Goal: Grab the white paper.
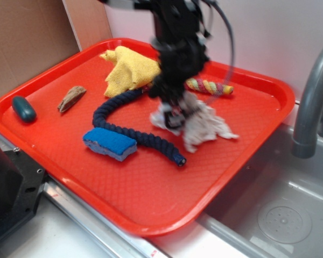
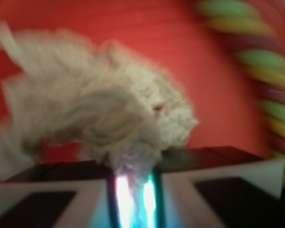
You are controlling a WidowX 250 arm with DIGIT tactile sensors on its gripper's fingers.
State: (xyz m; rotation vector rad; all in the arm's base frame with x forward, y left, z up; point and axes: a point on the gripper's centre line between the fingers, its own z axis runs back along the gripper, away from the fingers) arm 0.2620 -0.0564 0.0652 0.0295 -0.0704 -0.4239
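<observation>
Fingers (image 2: 133, 166) pinched nearly together on the white paper (image 2: 99, 109).
In the wrist view a fold of the wad is clamped in the narrow gap between them. The paper sits on the red tray (image 1: 151, 209), right of the dark blue rope (image 1: 130, 131), just below the striped rope toy (image 1: 210, 86).

Red tray (image 1: 247, 156) on the surface, beside a sink (image 1: 280, 215) with grey tap (image 1: 312, 97) at right. On the tray:
- white paper (image 1: 207, 126), crumpled, centre-right, black pincer (image 1: 175, 110) down on its left part
- navy rope (image 1: 132, 129)
- blue sponge (image 1: 110, 143)
- yellow cloth (image 1: 130, 70), far
- striped rope toy (image 1: 210, 86)
- brown scrap (image 1: 71, 98)
- teal oval (image 1: 23, 108), left
</observation>
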